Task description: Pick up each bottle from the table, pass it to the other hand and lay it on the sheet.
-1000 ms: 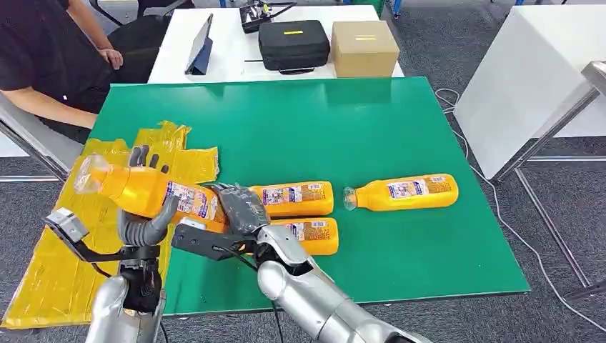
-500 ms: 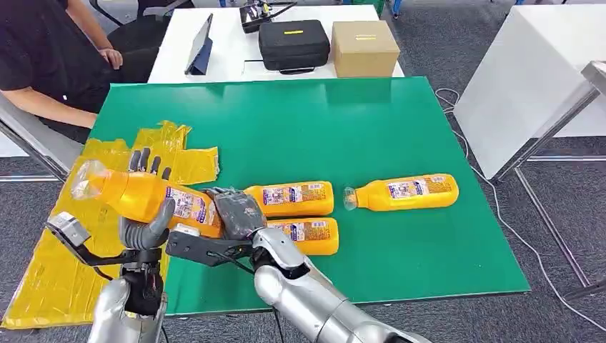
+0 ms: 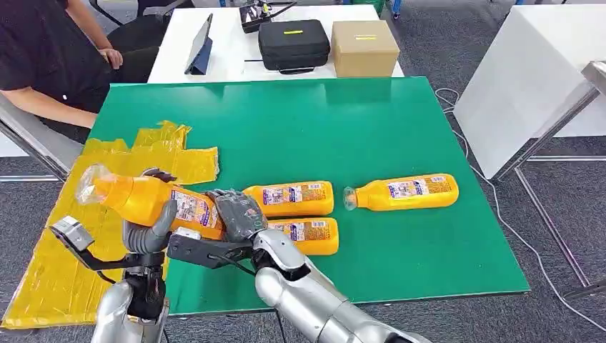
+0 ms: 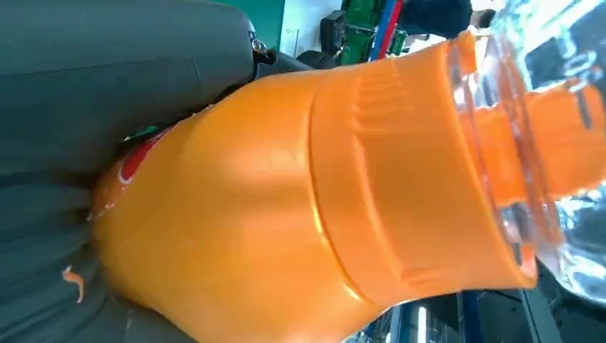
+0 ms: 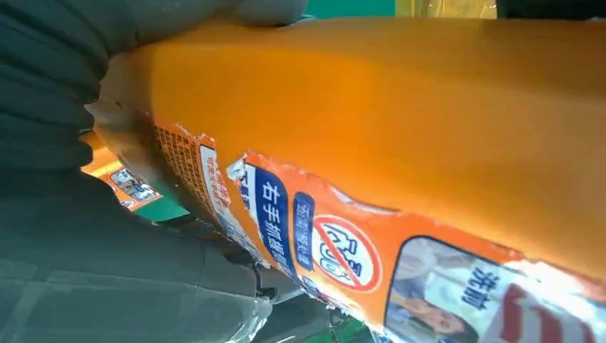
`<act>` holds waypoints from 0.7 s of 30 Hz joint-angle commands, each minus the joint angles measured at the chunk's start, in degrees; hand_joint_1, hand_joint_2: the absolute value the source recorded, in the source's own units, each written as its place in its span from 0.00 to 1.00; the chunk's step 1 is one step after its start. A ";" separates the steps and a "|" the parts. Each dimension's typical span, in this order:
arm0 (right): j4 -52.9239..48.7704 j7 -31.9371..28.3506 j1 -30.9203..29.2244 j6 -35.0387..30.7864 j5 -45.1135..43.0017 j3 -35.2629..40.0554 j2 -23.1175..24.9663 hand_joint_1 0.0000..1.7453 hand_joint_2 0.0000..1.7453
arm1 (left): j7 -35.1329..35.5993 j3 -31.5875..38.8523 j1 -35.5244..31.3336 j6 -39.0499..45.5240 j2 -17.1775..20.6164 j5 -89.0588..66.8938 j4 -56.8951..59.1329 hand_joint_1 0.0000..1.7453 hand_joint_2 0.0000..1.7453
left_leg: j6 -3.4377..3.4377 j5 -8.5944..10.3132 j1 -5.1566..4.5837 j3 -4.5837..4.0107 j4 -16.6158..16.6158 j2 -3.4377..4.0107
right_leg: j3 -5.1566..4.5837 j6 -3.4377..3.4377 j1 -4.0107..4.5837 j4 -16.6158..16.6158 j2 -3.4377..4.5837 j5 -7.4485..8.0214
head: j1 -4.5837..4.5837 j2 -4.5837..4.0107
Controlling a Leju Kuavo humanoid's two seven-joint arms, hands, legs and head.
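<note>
An orange bottle (image 3: 146, 199) with a clear cap is held in the air over the table's front left, cap end pointing left toward the yellow sheet (image 3: 43, 275). My left hand (image 3: 148, 227) grips its upper body, fingers (image 3: 159, 174) curled over the top; the left wrist view shows the bottle (image 4: 286, 200) pressed against that hand (image 4: 107, 71). My right hand (image 3: 237, 213) wraps the label end, and the right wrist view has the bottle (image 5: 400, 121) lying against this hand (image 5: 64, 243). Three more orange bottles (image 3: 293, 199) (image 3: 312, 235) (image 3: 404, 191) lie on the green table (image 3: 343, 128).
A person in black sits at the table's far left corner (image 3: 43, 64). Behind the green table stands a white table with a black case (image 3: 293, 44), a cardboard box (image 3: 364, 48) and a tablet (image 3: 200, 46). Another white table (image 3: 529, 78) stands to the right.
The left hand's fingers, upright behind the bottle a second ago, have curled over it. The bottle has tipped slightly flatter; the right hand has stayed on its label end.
</note>
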 commanded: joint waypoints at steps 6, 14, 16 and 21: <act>3.97 -1.39 -1.01 0.06 1.55 1.59 -1.07 1.00 1.00 | 0.15 -0.66 -2.88 -0.51 1.07 -0.23 1.73 1.00 1.00 | -0.12 -0.03 0.03 0.14 -0.04 -0.09 | 0.19 -0.02 0.02 -0.07 -0.11 -0.06 | 0.00 0.02; 3.97 -1.39 -1.01 0.06 1.55 1.59 -1.07 1.00 1.00 | 0.15 -0.66 -2.88 -0.51 1.07 -0.23 1.73 1.00 1.00 | -0.16 -0.07 0.06 0.21 -0.02 -0.08 | 0.28 -0.03 0.05 -0.07 -0.12 -0.08 | 0.00 0.00; 4.38 -1.83 -1.26 -1.47 1.07 1.19 -1.00 1.00 1.00 | 0.11 -0.41 -2.94 -0.47 0.98 -0.16 2.17 1.00 1.00 | -0.15 -0.06 0.06 0.19 -0.03 -0.09 | 0.26 -0.02 0.05 -0.08 -0.12 -0.07 | 0.00 0.00; -5.92 -8.21 0.58 -11.89 2.15 -2.50 -4.84 0.00 0.00 | -1.34 0.70 -2.16 0.19 1.21 0.23 3.29 1.00 1.00 | -0.13 -0.04 0.04 0.17 -0.03 -0.11 | 0.24 -0.01 0.03 -0.07 -0.14 -0.07 | -0.02 0.00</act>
